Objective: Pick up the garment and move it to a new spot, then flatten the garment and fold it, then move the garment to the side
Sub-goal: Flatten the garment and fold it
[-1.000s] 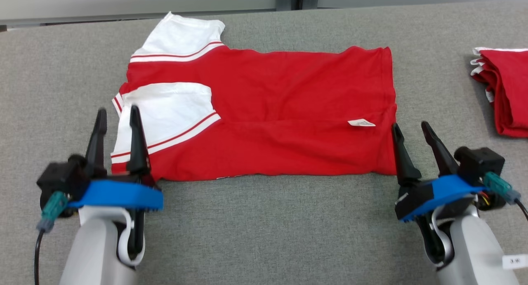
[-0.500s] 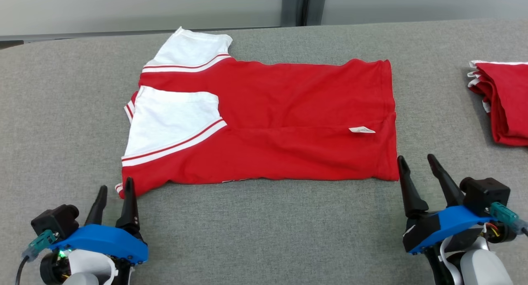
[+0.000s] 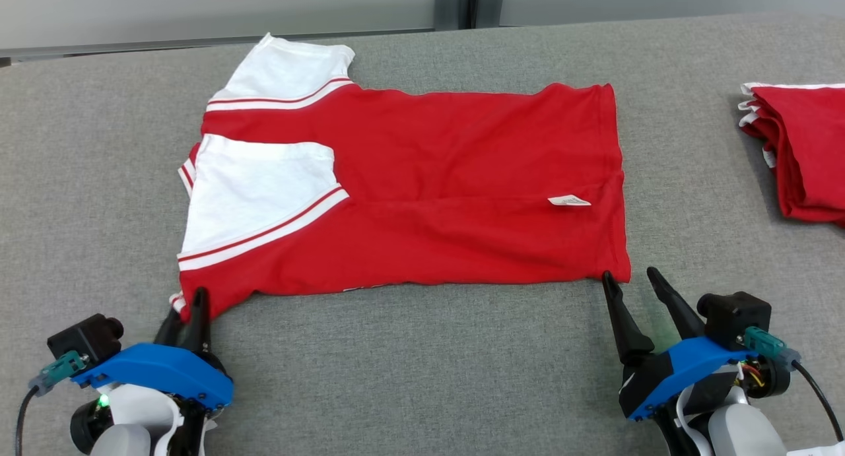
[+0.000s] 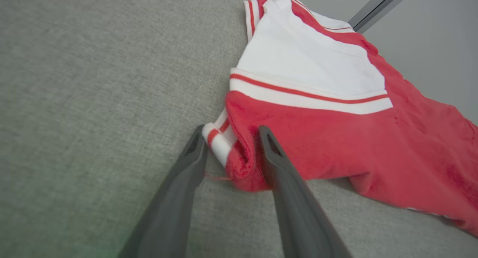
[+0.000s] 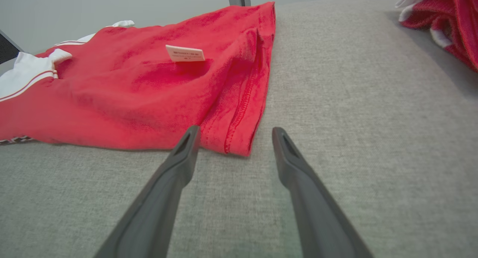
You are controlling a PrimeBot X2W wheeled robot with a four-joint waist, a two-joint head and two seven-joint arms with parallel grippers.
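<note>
The garment, a red shirt with white sleeves and a small white label, lies flat and partly folded on the grey table. My left gripper is at its near left corner. In the left wrist view the two fingers straddle that bunched corner of red cloth and white cuff, still apart, the jaws narrower than the right ones. My right gripper stands open at the near right corner. Its left fingertip touches the hem of the garment, and the corner lies just ahead of the gap.
A pile of folded red and white garments lies at the table's right edge, also seen at the top right of the right wrist view. The grey cloth table stretches bare between my arms. A pale wall runs along its far edge.
My left gripper has drawn back from beside the sleeve to the near left corner and its jaws have narrowed around it. My right gripper has dropped to the near right corner. The head camera has shifted.
</note>
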